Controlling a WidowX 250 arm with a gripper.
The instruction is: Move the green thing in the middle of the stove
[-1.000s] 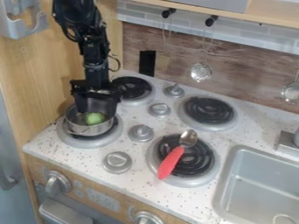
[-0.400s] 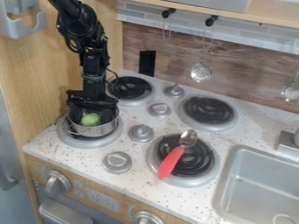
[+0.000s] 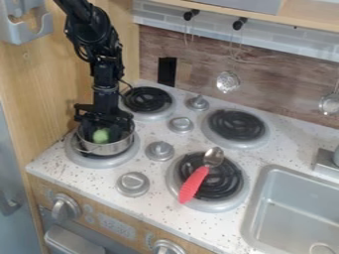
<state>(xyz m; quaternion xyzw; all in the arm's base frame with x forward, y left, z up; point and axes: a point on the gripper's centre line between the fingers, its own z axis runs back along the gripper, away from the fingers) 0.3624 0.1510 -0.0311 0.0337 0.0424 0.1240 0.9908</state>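
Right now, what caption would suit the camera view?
A black gripper down in a metal pot with a green object, a red-handled spoon lying across another burner.

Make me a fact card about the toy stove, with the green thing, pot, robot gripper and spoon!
Green thing: in the pot
Pot: on the front left burner
Gripper: reaching down into the pot
Spoon: red handle, lying across the front right burner
Moved to middle: not yet
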